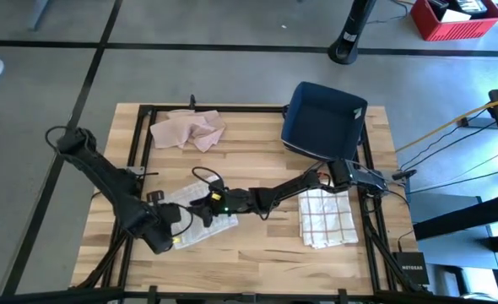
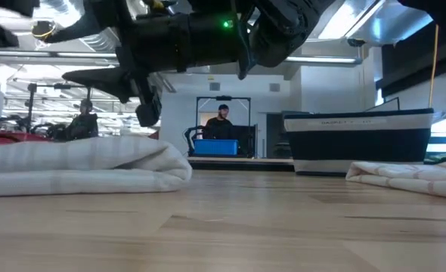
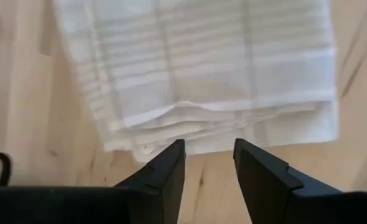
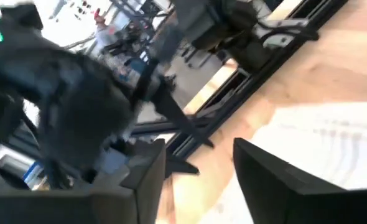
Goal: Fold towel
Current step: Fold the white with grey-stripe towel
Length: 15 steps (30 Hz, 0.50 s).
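Beside the folded towel (image 3: 202, 68) edge, left fingers (image 3: 165, 171) stand apart.

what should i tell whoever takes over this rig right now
Left gripper: open, empty, hovering just off the folded edge of the white towel.
Right gripper: open, holding nothing, above the same towel.
White towel lies folded in layers on the table, front left.
Checked towel lies folded at front right.
Pink towel sits crumpled at the back, near the blue bin.
Done: two towels folded.
Left: likely the pink towel.
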### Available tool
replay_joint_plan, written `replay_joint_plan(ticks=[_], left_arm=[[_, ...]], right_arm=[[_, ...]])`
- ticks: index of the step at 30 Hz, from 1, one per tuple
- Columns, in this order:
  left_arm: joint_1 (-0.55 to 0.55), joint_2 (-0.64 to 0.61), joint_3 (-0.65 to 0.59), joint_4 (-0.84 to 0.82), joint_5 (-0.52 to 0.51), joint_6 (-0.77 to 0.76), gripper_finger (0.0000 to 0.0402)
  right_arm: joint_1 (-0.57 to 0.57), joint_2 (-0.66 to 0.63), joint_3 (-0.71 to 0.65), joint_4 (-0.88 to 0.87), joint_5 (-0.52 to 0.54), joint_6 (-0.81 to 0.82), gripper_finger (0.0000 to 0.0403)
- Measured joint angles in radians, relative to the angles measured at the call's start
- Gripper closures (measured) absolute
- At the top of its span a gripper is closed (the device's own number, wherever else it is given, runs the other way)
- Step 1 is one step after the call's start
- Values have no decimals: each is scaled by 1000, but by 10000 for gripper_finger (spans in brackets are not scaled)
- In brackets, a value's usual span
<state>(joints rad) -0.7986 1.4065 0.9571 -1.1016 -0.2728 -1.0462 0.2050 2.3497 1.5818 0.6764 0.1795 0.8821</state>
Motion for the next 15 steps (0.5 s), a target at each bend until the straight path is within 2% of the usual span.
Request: replay_joint_plan(ticks=[3,7,9,11,13,15], left_arm=[[-21,-24,22,-4,-71,-29,271],[-66,-29,1,70,-305,-30,271],[-77,-29,-30,138,-382,-10,271],[-78,-28,-73,210,-401,9,271],[-72,-28,-124,258,-406,14,271],[-61,-28,-186,337,-405,11,271]], right_arm=[[-3,0,0,-2,-70,-17,195],[-16,-7,0,3,-193,-71,189],[-23,-25,0,-22,-257,-119,190],[-23,-58,-1,-98,-309,-170,194],[-23,-102,0,-252,-318,-246,198],[-9,-145,0,-444,-257,-335,201]])
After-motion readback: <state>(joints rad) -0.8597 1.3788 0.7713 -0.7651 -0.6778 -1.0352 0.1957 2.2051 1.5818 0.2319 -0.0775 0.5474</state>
